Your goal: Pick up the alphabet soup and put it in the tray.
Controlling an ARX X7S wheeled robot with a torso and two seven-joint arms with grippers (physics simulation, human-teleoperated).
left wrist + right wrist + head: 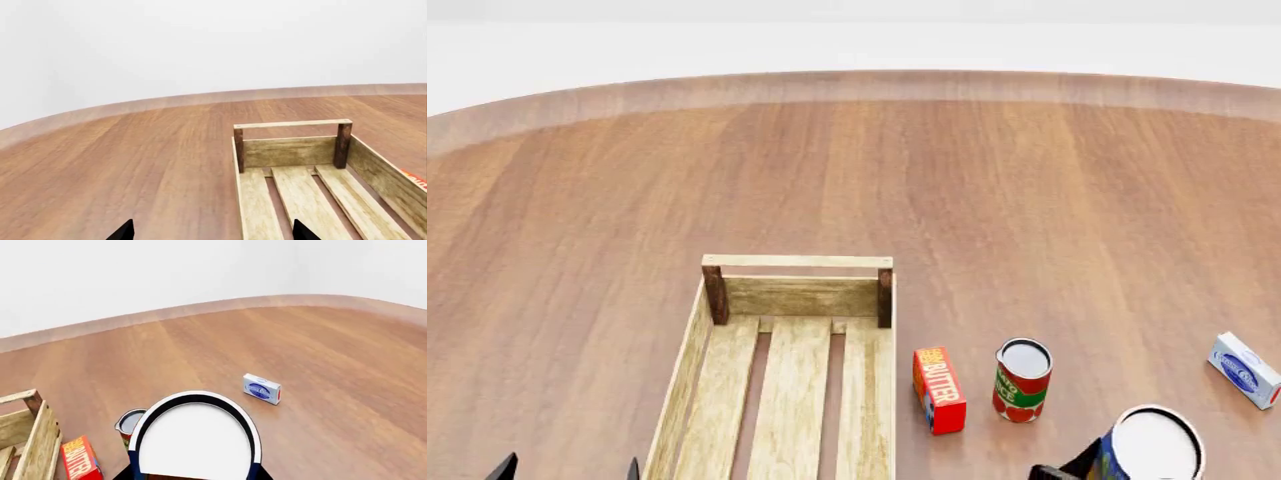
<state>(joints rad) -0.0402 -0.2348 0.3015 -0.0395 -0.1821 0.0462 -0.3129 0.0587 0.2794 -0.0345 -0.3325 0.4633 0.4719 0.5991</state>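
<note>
One can gripped: alphabet soup (1149,447) clamped in right gripper (1065,472), raised near table (961,170) front edge. Carry over butter box (938,389) (keep upright), lower into tray (690,362). Left gripper (212,231) spread, empty.

We see our left pincer (212,233) only as two dark fingertips (123,232), spread apart. Ahead of it the wooden tray (288,151) sits on the brown table (127,160), its slats bare. Beyond the tray's far side wall, an orange box corner (415,179) peeks out
</note>
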